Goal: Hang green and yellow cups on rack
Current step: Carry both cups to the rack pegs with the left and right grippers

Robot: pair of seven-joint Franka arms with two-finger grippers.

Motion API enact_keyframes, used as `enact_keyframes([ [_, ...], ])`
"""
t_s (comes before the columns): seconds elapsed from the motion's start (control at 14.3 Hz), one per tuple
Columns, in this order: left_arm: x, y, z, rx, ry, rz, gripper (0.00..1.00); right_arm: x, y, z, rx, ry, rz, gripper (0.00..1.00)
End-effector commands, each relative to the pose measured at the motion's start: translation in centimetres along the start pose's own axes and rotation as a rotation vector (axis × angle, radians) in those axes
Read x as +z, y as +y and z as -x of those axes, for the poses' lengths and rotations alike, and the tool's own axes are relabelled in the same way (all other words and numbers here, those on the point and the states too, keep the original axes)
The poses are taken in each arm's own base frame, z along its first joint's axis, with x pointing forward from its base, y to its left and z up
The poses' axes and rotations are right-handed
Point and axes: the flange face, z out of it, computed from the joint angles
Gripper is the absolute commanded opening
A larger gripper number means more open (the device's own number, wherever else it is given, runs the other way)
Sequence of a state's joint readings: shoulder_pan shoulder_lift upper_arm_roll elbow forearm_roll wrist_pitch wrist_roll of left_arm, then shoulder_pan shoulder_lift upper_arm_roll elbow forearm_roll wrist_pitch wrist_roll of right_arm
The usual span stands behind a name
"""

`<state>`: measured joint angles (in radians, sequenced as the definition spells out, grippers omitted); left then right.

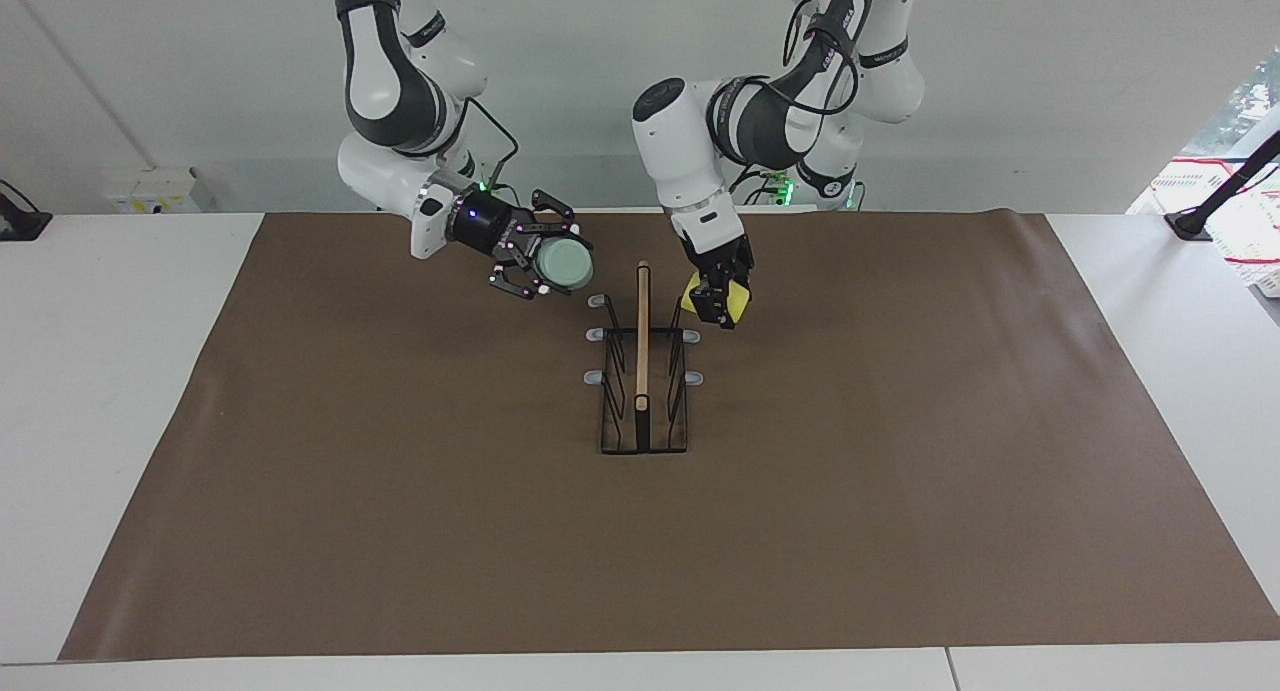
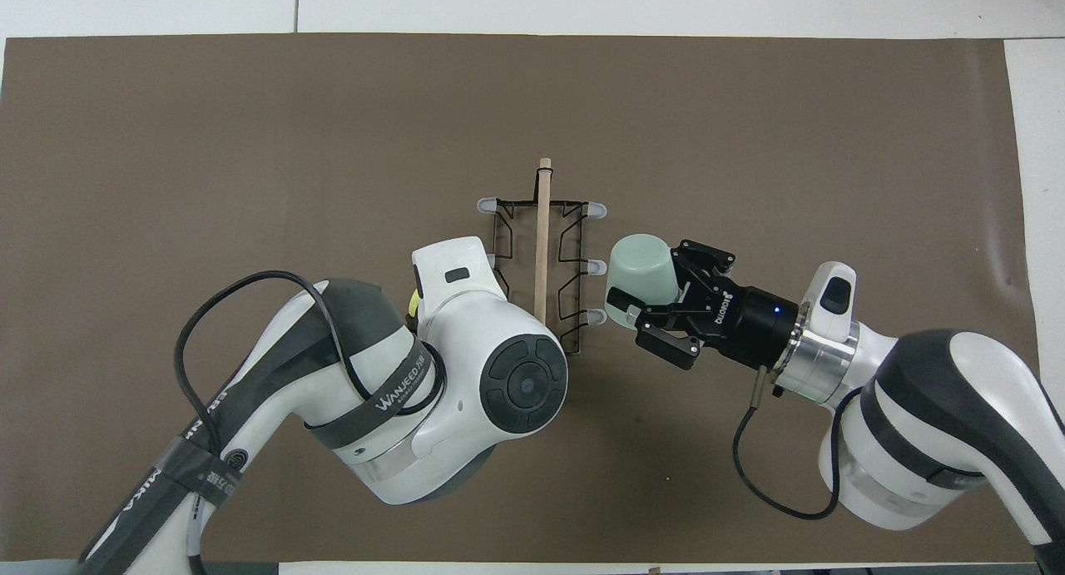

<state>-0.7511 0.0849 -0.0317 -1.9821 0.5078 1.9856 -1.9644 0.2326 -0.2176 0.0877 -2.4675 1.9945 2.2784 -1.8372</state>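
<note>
The black wire rack (image 1: 643, 391) with its wooden top bar stands mid-table; it also shows in the overhead view (image 2: 541, 259). My right gripper (image 1: 548, 256) is shut on the pale green cup (image 1: 565, 264), held tilted in the air beside the rack's prongs on the right arm's side; the green cup (image 2: 639, 271) and the right gripper (image 2: 657, 296) also show from overhead. My left gripper (image 1: 718, 296) is shut on the yellow cup (image 1: 735, 299), just beside the rack's prong nearest the robots on the left arm's side. From overhead the left arm hides that cup except a sliver (image 2: 411, 302).
A brown mat (image 1: 400, 491) covers the table. A dark clamp (image 1: 20, 221) sits at the table's edge at the right arm's end; a dark stand (image 1: 1215, 196) and papers lie at the left arm's end.
</note>
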Motion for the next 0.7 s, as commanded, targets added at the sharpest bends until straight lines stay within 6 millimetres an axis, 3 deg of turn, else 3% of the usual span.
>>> enact_keyframes([
  [0.0, -3.1, -0.5, 0.0, -0.014, 0.006, 0.023, 0.00, 1.1, 0.8, 2.6, -0.044, 0.037, 0.040, 0.00],
  [0.21, -4.3, -0.3, -0.5, -0.021, -0.001, 0.039, 0.00, 1.9, -0.1, 3.1, -0.032, 0.051, 0.042, 0.00],
  [0.49, -4.6, -0.4, 0.0, -0.005, -0.010, 0.055, 0.00, 1.8, 0.1, 3.4, -0.040, 0.041, 0.068, 0.00],
  [0.63, -4.8, -0.4, 0.5, 0.005, -0.012, 0.058, 0.00, 2.2, 0.8, 4.6, -0.037, 0.057, 0.083, 0.00],
])
